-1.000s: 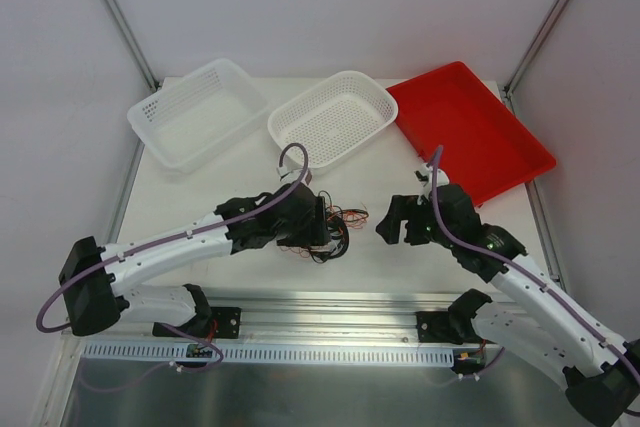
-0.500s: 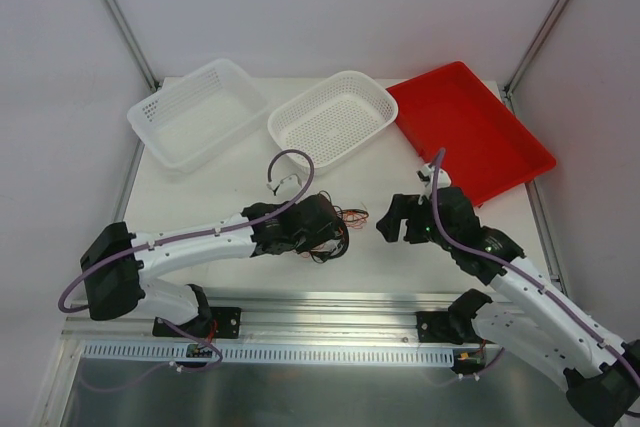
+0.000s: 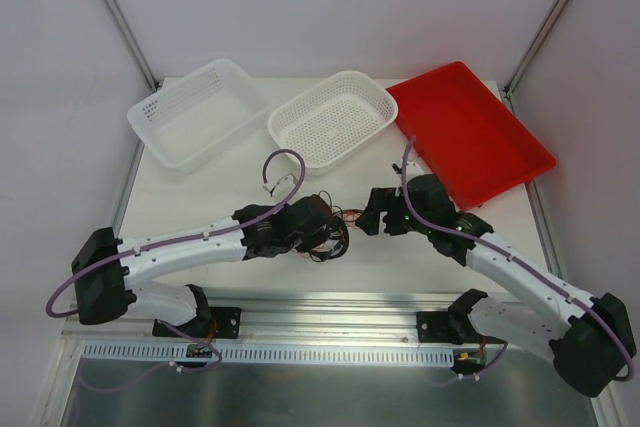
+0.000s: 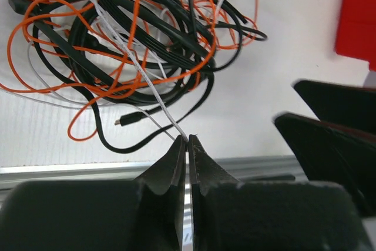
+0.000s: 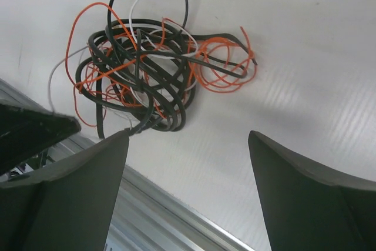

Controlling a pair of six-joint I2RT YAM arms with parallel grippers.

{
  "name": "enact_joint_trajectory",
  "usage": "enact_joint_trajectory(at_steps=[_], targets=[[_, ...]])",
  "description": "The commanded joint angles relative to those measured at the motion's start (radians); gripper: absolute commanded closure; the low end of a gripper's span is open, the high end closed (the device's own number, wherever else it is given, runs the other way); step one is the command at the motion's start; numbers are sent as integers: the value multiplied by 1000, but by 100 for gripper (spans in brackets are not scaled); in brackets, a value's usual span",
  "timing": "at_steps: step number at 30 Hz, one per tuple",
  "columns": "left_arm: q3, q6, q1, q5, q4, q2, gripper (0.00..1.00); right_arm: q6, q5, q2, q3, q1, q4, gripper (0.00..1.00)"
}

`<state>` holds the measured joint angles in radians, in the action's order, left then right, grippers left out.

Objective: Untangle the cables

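White tabletop (image 3: pixel 200 197) fills the workspace, with a rectangular white mesh basket (image 3: pixel 150 104), a rounder white mesh basket (image 3: pixel 335 122) and a red tray (image 3: pixel 470 137) ranged along its far side. Near the front edge, just beyond the aluminium rail (image 4: pixel 88 168), lie the cables (image 3: pixel 338 227): a loose knot of red-orange, black and a few white strands, resting flat on the table between the two arms. The left gripper (image 4: pixel 188 140) sits at the near side of the knot with its fingers (image 4: pixel 173 163) pressed together, pinching a thin white wire (image 4: pixel 147 83) that runs from the fingertips up into the tangle. A black lead with a small plug end (image 4: pixel 120 121) lies on the table just beside those tips. The right gripper (image 5: pixel 188 136) hangs over the table on the other side of the heap, fingers spread wide and holding no strand; in its wrist view the bundle sits beyond the fingertips, closer to the left-hand finger (image 5: pixel 100 163), whose tip overlaps the knot's lower edge.
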<state>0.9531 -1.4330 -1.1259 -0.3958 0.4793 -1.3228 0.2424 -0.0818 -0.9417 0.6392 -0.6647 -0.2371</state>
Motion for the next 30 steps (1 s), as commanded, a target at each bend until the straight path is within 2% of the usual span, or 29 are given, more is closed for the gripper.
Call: enact_joint_trajectory(at_steps=[1,10,13,14,16,17,20,22,24,30], targets=[[3,89,-9,34,1,83,100,38,-114,-86,28,-6,168,12],[87,327,-9,104,18,106,100,77,-197,-341,63,-59,387,15],[124,397,-9,109,28,112,100,92,-213,-443,80,-64,421,30],[134,440,-8,101,33,119,100,95,-199,-472,77,-65,420,43],[165,486,-3,91,50,132,100,104,-179,-477,68,-64,420,56],[177,517,1,86,89,149,100,101,-152,-474,51,-61,409,69],[243,531,75,98,189,192,100,75,-80,-422,30,-52,346,87],[271,557,141,130,217,229,100,45,-41,-382,27,-30,280,96],[323,600,207,161,249,246,100,31,-6,-346,19,-10,245,98],[512,726,302,222,337,246,100,6,76,-264,4,56,105,99]])
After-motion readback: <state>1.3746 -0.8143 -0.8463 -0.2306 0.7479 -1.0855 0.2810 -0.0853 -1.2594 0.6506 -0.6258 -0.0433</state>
